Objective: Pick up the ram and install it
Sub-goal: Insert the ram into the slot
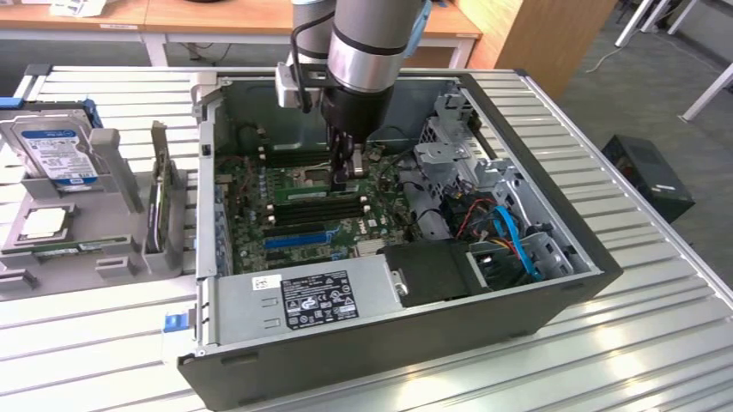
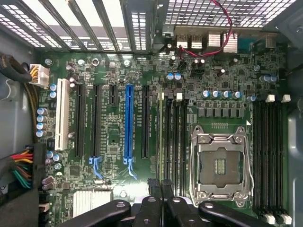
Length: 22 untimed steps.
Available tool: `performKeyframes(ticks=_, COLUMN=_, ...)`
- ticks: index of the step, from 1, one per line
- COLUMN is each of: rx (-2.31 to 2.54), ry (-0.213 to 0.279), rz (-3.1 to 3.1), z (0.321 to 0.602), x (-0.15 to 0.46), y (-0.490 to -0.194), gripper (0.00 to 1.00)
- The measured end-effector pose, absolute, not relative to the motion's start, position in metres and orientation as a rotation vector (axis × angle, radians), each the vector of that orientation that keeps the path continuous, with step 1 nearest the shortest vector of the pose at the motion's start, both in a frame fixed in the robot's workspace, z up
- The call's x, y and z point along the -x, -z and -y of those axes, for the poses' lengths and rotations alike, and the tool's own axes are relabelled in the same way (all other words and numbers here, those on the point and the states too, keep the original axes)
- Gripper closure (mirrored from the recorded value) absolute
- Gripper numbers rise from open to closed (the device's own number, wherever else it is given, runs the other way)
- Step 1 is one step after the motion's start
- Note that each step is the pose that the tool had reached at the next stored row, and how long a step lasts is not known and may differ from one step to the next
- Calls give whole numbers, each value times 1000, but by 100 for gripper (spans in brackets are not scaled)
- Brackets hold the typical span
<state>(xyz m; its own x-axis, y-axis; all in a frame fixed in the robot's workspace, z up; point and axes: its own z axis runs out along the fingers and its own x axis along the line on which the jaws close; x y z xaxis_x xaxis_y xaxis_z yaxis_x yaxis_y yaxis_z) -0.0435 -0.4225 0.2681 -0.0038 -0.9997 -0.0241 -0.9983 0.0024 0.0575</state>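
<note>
black gripper clenched on the ram, thin green stick seen edge-on above long black slots, beside shiny square metal socket, inside open grey computer case on ribbed metal bench, power box sticker too small to read

I can read no words here: the print on the power supply's black label, the hard drive's blue-white sticker and the motherboard is too small.

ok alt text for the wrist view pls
Shut gripper above a green motherboard inside a computer case, near black memory slots, with a blue expansion slot on one side and an empty CPU socket on the other.
</note>
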Motion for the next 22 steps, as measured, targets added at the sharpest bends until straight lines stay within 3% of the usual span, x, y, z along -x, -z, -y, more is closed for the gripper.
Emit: performKeyframes(ticks=22, rx=-2201, ry=89, rz=2208, z=422, x=37, y=-260, gripper=88)
